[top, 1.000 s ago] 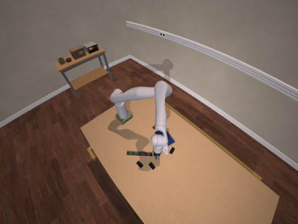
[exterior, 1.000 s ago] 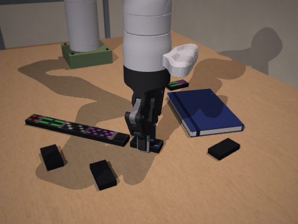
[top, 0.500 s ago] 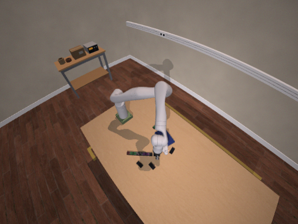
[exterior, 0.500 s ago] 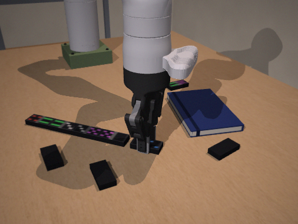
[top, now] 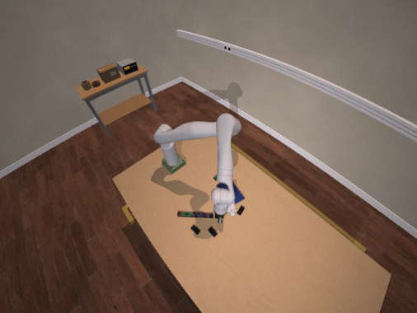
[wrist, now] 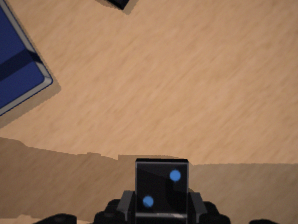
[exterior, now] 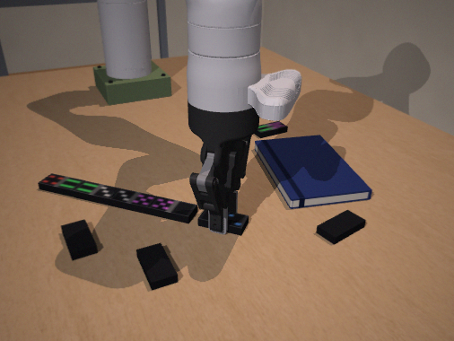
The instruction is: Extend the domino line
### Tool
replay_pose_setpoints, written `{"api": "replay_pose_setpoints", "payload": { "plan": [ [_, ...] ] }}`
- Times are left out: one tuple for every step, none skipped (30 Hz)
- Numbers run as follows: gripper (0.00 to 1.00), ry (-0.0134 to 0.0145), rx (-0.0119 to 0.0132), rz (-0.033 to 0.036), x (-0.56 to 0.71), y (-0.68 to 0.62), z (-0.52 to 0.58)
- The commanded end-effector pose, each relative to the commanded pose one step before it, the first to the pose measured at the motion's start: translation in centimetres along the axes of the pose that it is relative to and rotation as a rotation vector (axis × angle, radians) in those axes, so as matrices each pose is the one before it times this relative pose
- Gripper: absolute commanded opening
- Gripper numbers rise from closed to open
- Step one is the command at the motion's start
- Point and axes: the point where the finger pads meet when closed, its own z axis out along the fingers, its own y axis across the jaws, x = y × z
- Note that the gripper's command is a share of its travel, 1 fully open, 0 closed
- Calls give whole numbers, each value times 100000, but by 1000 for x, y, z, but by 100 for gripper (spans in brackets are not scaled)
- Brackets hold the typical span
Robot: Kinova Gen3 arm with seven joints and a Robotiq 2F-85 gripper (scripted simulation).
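Gripper (exterior: 222, 222) clamped on blue-dot domino (exterior: 238, 221) at lower center, by line (exterior: 118, 197) end; we judge release left.

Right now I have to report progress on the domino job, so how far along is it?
Done: one black domino with green and purple pips lies face up behind the blue notebook, away from the line. In hand: the tool is shut on a black blue-pipped domino, face up by the blank end of the domino line. Left: seating it against that end and letting go. Three black face-down dominoes remain unturned.
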Motion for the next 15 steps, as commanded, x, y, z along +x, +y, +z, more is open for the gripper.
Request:
{"api": "replay_pose_setpoints", "payload": {
  "plan": [
    [31, 94, -103, 20, 20, 44, -59],
    [31, 0, 0, 0, 0, 0, 0],
    [31, 0, 0, 0, 0, 0, 0],
    [31, 0, 0, 0, 0, 0, 0],
    [31, 0, 0, 0, 0, 0, 0],
    [31, 0, 0, 0, 0, 0, 0],
    [31, 0, 0, 0, 0, 0, 0],
    [31, 0, 0, 0, -2, 0, 0],
    [31, 0, 0, 0, -4, 0, 0],
    [31, 0, 0, 0, -8, 0, 0],
    [31, 0, 0, 0, -13, 1, 0],
    [31, 0, 0, 0, -18, 1, 0],
    [31, 0, 0, 0, -23, 1, 0],
    [31, 0, 0, 0, -28, 1, 0],
    [31, 0, 0, 0, -34, 1, 0]
  ]
}}
